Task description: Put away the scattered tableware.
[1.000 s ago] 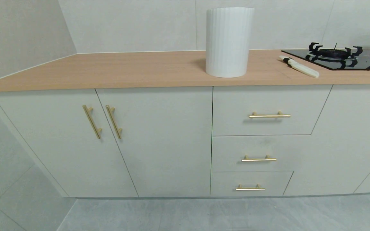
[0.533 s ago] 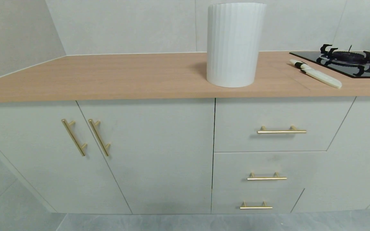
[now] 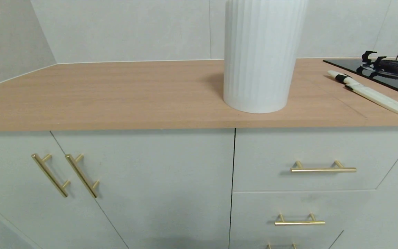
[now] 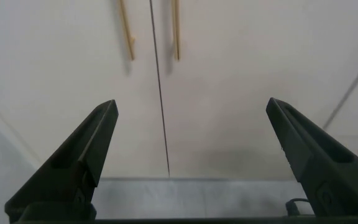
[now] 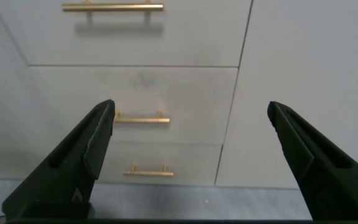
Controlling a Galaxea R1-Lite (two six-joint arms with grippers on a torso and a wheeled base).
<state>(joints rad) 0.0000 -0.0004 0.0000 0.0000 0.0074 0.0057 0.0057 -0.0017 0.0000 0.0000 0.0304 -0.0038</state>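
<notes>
Broadly, a long wooden counter [image 3: 116, 97] spans the head view above pale cupboard doors [image 3: 143, 186] and drawers [image 3: 271, 155]. The left gripper [image 4: 190, 106] faces the doors and the right gripper [image 5: 190, 106] faces the drawers. Each has its fingers spread wide on nothing, probably carried ready since no tableware is within reach. A tall ribbed white container [image 3: 259, 55] stands at twelve o'clock, likely where utensils belong. At three o'clock, just beside the black hob [image 3: 385, 74], the knife [image 3: 368, 94] lies loose on the counter, well apart from the container.

A cream, black-banded knife [image 3: 366, 92] lies flat on the bench [image 3: 116, 93], three o'clock of the upright white ribbed holder [image 3: 259, 58].
</notes>
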